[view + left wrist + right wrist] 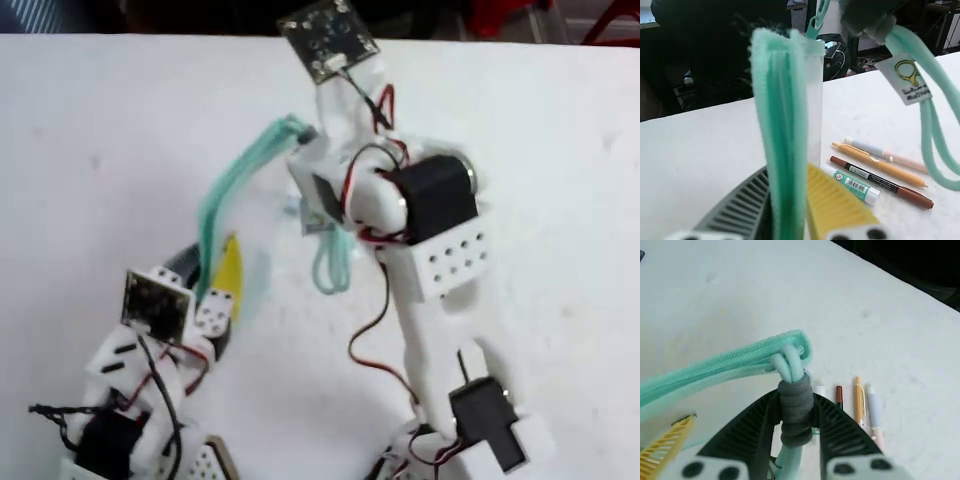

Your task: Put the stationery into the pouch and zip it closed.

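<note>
A clear pouch (812, 100) with a mint zipper band (780, 120) is held up off the white table. My left gripper (787, 172), one grey and one yellow finger (835, 205), is shut on its zipper edge; from above it sits low on the left (222, 285), the pouch (235, 185) rising away from it. My right gripper (796, 400) is shut on the grey wrap (795, 415) of the mint cord at the pouch's end (790, 347). Several pens (880, 172) lie side by side on the table below; the right wrist view shows these pens (858, 400) past the fingers.
A white tag (910, 80) and a long cord loop (935, 145) hang from the grey wrap, over the pens. The right arm's body (440, 250) spans the table's middle. Open tabletop (100, 130) lies to the left, dark room clutter past the far edge.
</note>
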`<action>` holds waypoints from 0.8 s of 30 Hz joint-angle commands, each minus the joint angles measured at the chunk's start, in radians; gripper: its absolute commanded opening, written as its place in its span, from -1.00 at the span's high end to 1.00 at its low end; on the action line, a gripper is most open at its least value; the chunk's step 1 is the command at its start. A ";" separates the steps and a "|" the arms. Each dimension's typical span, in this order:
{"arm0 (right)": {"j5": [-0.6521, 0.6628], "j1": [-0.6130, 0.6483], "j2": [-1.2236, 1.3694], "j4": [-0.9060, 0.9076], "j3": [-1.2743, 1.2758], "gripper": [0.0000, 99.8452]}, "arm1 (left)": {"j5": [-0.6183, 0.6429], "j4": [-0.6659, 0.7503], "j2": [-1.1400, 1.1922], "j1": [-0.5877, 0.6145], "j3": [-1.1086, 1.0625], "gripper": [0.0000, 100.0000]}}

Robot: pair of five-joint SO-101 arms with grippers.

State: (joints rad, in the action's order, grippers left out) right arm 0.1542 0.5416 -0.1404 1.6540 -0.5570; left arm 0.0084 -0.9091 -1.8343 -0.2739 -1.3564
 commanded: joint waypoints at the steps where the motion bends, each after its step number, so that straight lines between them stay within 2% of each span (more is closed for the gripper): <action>1: -0.008 0.016 -0.056 -0.039 0.041 0.97 | 0.005 -0.041 0.002 -0.005 -0.025 0.89; 9: -0.006 0.028 -0.059 -0.105 0.089 0.97 | 0.005 -0.064 0.002 -0.005 -0.014 0.87; 15: -0.006 0.087 -0.059 -0.140 0.091 0.97 | 0.051 -0.157 0.002 0.004 0.023 0.53; 21: -0.006 0.133 -0.059 -0.107 0.098 0.97 | 0.057 -0.158 0.002 0.004 0.032 0.56; 24: -0.005 0.128 -0.059 -0.105 0.092 0.97 | 0.060 -0.219 0.002 0.004 0.098 0.57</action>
State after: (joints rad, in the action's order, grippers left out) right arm 0.1511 0.6567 -0.1573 1.5420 -0.4526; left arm 0.0560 -1.0671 -1.8282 -0.2677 -1.3594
